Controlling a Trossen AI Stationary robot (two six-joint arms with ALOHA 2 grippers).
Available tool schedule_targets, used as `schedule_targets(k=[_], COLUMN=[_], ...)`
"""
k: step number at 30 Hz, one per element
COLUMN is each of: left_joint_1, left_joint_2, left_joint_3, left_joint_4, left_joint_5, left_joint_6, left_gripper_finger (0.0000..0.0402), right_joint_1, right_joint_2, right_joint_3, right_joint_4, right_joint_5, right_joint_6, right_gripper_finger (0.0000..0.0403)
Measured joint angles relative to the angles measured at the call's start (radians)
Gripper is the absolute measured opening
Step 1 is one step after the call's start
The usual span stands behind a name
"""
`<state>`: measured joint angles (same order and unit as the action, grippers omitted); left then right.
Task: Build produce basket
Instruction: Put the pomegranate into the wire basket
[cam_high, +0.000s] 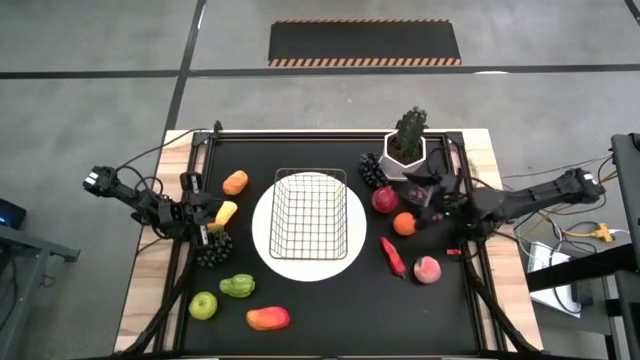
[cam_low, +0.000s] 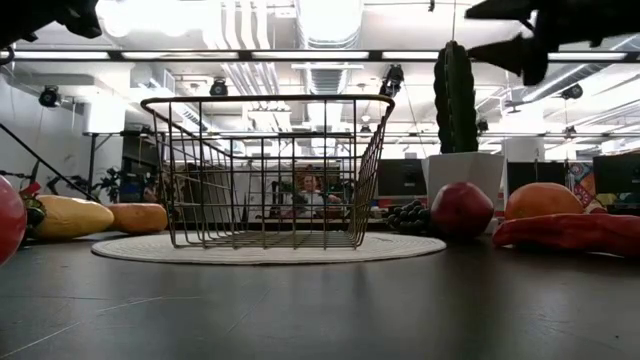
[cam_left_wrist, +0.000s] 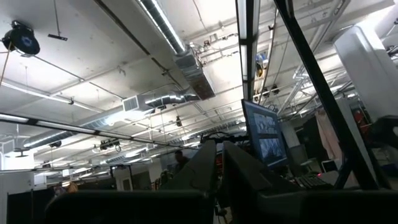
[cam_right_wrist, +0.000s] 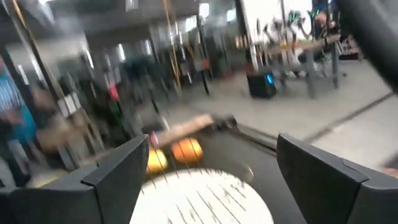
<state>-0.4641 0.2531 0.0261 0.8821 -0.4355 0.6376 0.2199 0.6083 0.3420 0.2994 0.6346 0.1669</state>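
Left of frame in the high view, my left gripper (cam_high: 207, 222) sits low at the table's (cam_high: 300, 300) left edge, just beside the yellow mango (cam_high: 226, 212) and the dark grape bunch (cam_high: 213, 249); I cannot tell whether it is clenched or released. Below them lie the green apple (cam_high: 204, 305), green pepper (cam_high: 238, 286) and a red-yellow mango (cam_high: 267, 318); an orange fruit (cam_high: 235, 182) lies above.

Centre frame: the wire basket (cam_high: 311, 214) stands upright and empty on the round white plate (cam_high: 262, 235). Its long axis runs roughly top to bottom of the frame, its mouth facing up. I judge it light, stiff and easily shoved.

Right of centre: red apple (cam_high: 384, 199), orange (cam_high: 404, 224), red chili (cam_high: 393, 256), peach (cam_high: 427, 269), a second grape bunch (cam_high: 372, 170) and the potted plant (cam_high: 408, 140).

- Round fruit: I judge it light, hard and smooth; take it across the middle.
- Chili: long axis runs diagonally, upper left to lower right; grip across its short width.
- Grapes: knobbly; grip mid-bunch.

My right gripper (cam_high: 428, 192) hovers above the red apple and orange, spread wide and empty, as the right wrist view shows.
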Motion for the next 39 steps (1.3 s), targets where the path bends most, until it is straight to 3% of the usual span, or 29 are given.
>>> schedule_targets(k=[7, 16, 39], left_joint_1=[0.000, 0.000, 0.000], left_joint_2=[0.000, 0.000, 0.000], left_joint_3=[0.000, 0.000, 0.000], left_joint_4=[0.000, 0.000, -0.001], left_joint_5=[0.000, -0.022, -0.045], left_joint_6=[0.005, 0.008, 0.007], left_gripper_finger=[0.0011, 0.0011, 0.0011], right_joint_1=[0.000, -0.011, -0.221], right_joint_2=[0.184, 0.386, 0.578], right_joint_3=[0.278, 0.413, 0.408], right_joint_4=[-0.628, -0.963, -0.921], right_joint_5=[0.019, 0.012, -0.196], right_joint_6=[0.090, 0.217, 0.172], right_gripper_finger=[0.0331, 0.0331, 0.0331])
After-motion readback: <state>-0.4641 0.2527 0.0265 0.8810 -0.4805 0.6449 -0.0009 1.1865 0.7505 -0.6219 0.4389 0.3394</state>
